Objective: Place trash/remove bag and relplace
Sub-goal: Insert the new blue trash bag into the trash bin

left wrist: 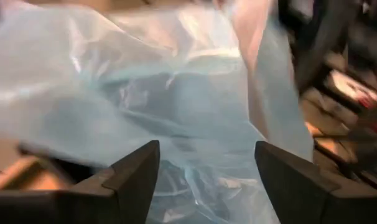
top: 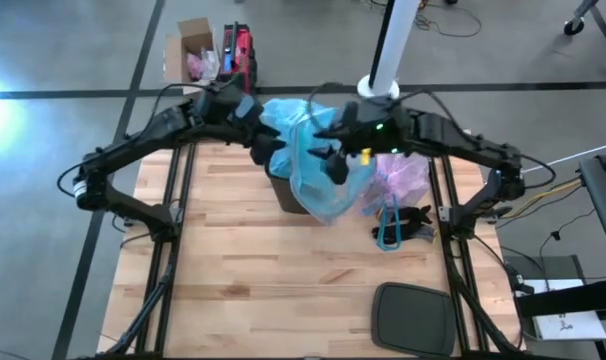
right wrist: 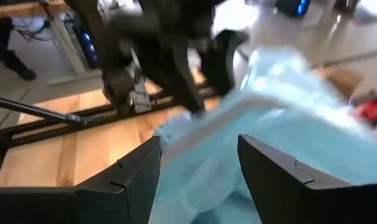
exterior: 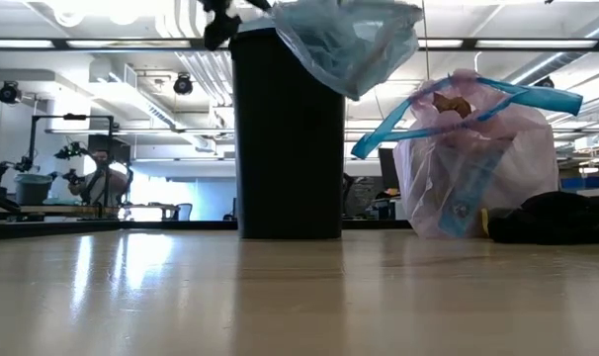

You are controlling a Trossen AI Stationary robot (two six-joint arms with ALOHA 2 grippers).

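A black bin (exterior: 288, 138) stands at the table's far middle. A thin light-blue plastic bag (top: 308, 150) is draped over its top and hangs down its right side (exterior: 344, 44). My left gripper (left wrist: 207, 149) is open at the bin's left rim (top: 266, 150). My right gripper (right wrist: 200, 142) is open over the right rim (top: 338, 165). Blue film fills the gap of each. The pale pink bag (exterior: 477, 163) stands on its base right of the bin, blue drawstring loops (exterior: 458, 114) sticking out. A brown piece of trash (exterior: 456, 103) shows at its top. My left gripper has the blue film in front of and between its open fingers (left wrist: 135, 171); I cannot tell whether they touch it. My right gripper likewise has the blue film (right wrist: 201, 180) between its open fingers, and I cannot tell whether they touch it.
A black rounded lid (top: 413, 318) lies near the table's front right. A dark object (top: 420, 222) sits beside the pink bag. An open cardboard box (top: 193, 50) and a red item (top: 238, 50) stand on the floor beyond the far left. Bare wood (top: 273, 290) spans the near half.
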